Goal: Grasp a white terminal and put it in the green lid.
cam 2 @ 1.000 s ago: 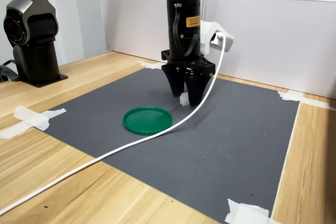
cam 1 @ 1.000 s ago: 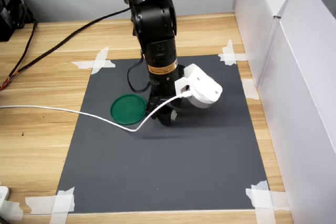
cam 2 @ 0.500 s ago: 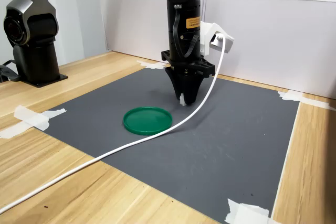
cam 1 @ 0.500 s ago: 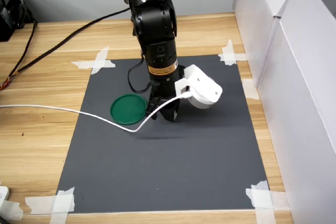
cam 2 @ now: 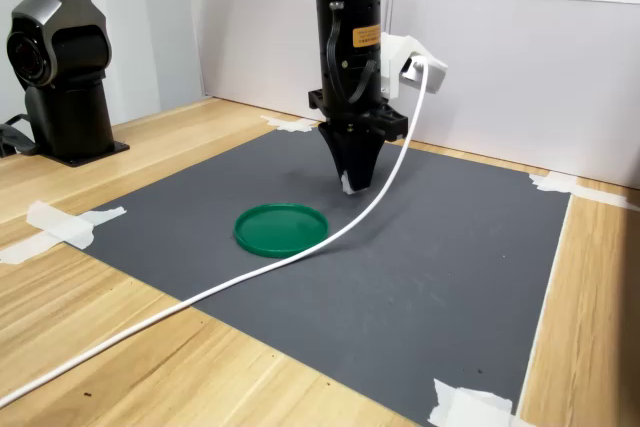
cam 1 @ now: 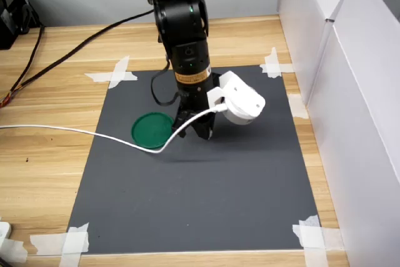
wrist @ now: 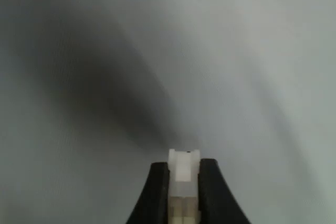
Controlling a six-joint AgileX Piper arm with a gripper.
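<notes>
My gripper (cam 2: 351,183) is shut on the white terminal (wrist: 183,169), a tiny translucent white block pinched between the two black fingertips (wrist: 210,192). In the second exterior view the white terminal (cam 2: 347,183) peeks out at the tips, held a little above the dark mat. The green lid (cam 2: 281,228) lies flat and bare on the mat, to the left of and nearer than the gripper in the second exterior view. In the first exterior view the green lid (cam 1: 150,129) sits left of the gripper (cam 1: 201,133).
A dark grey mat (cam 1: 206,198) is taped at its corners to the wooden table (cam 1: 44,161). A white cable (cam 2: 300,257) runs from the wrist camera across the mat. White walls (cam 1: 350,92) stand at the first exterior view's right. A second black arm base (cam 2: 60,57) stands at the second exterior view's left.
The fingers closed on the white terminal a second ago, and the gripper has since risen slightly off the mat with the terminal in it. The green lid has not moved.
</notes>
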